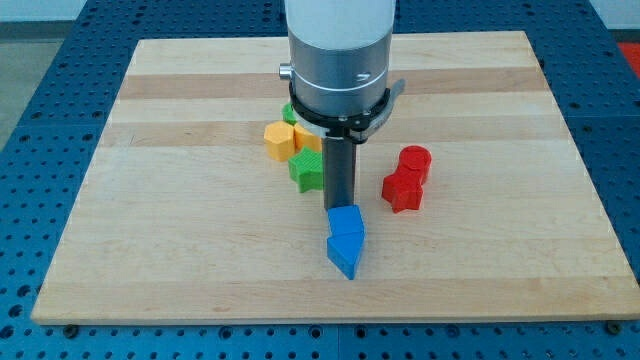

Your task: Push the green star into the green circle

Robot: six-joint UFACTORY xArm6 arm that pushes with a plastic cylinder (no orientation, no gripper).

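The green star (307, 169) lies near the board's middle, partly hidden by the rod on its right side. The green circle (289, 113) shows only as a small sliver above it, mostly hidden behind the arm. My tip (338, 208) is at the lower end of the dark rod, just right of and slightly below the green star, close to touching it, and right above the blue block.
A yellow block (281, 139) and a second yellow piece (308, 137) sit between the green star and the green circle. A blue arrow-like block (346, 240) lies just below my tip. A red block (407, 179) lies to the right. The wooden board (180, 250) carries them all.
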